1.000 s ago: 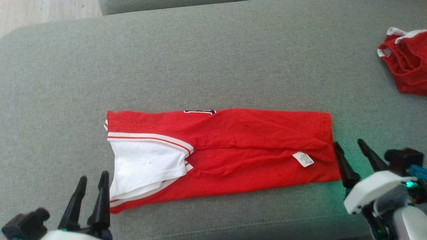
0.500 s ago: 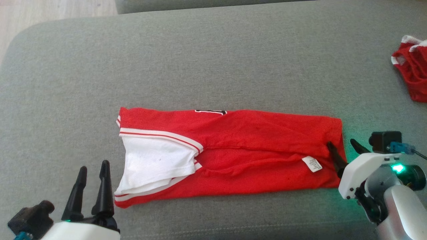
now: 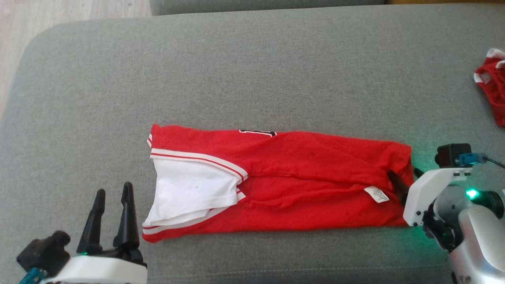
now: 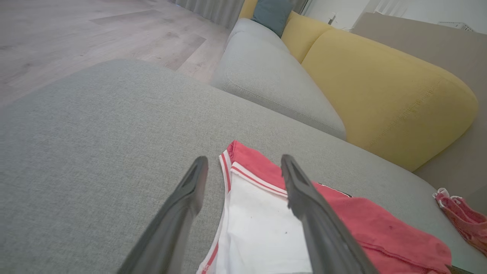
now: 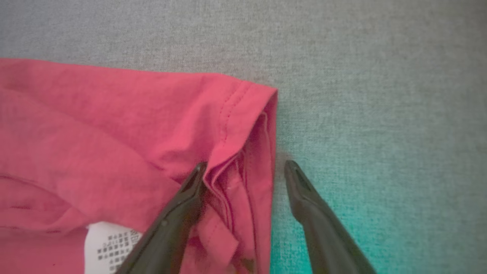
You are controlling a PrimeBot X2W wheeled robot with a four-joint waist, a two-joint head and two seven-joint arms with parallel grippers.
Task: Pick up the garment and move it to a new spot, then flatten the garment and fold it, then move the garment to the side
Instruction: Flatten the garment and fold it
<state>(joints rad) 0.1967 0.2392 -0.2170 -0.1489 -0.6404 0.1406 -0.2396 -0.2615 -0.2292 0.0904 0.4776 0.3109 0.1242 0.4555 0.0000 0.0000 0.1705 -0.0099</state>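
The garment [image 3: 300, 177], a red jersey with white trim and a white panel at its left end, lies folded into a long strip on the grey sofa cushion [image 3: 252, 71]. My right gripper [image 3: 404, 175] is open at the strip's right end. In the right wrist view it [image 5: 245, 164] straddles the red hem [image 5: 243, 114], with the left finger on the cloth and the right finger on the bare cushion. My left gripper [image 3: 113, 190] stands open just left of the white end, holding nothing. In the left wrist view it [image 4: 244, 159] points at the garment's trimmed corner [image 4: 243, 167].
A second red and white garment [image 3: 493, 90] lies crumpled at the cushion's right edge and appears again in the left wrist view [image 4: 460, 220]. Behind the cushion are another grey seat [image 4: 266, 76] and a yellow backrest [image 4: 380, 95]. Wood floor [image 3: 59, 12] lies beyond the cushion's far left corner.
The head camera has shifted, sliding the whole scene right. My right gripper has moved in from beside the garment's right end, and one finger now sits over the cloth. The left gripper stays open beside the white end.
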